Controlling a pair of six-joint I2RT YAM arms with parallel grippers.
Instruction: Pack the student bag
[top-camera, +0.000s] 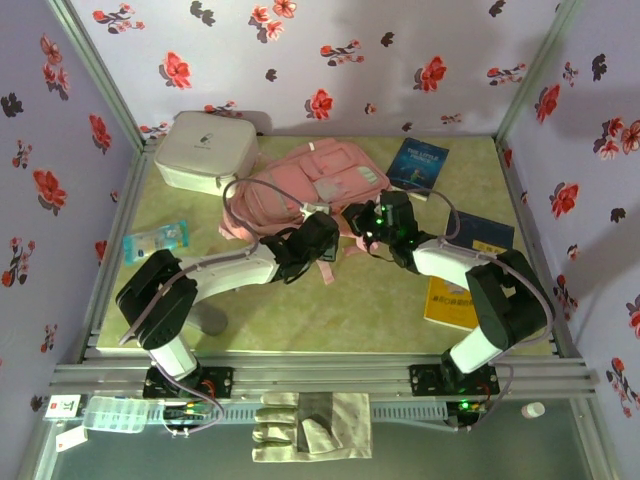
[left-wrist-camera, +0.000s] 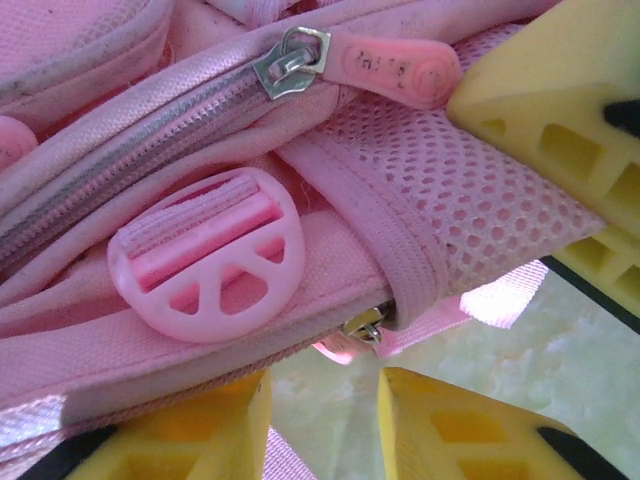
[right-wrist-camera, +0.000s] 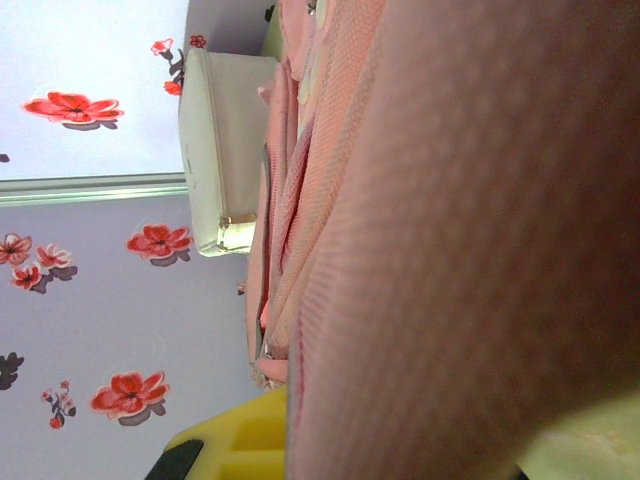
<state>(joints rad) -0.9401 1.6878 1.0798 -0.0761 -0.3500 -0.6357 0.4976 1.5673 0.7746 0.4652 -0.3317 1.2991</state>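
Okay, bag (top-camera: 300, 185) upper center; left gripper (top-camera: 320, 235) jaws straddle its lower edge, can't tell if pinching; right gripper (top-camera: 360, 224) jaws pressed together on bag fabric.

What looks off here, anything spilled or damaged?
Nothing spilled. The student bag lies crumpled, with dark specks on its piping in the left wrist view. Pale gloves lie on the front rail, off the table.
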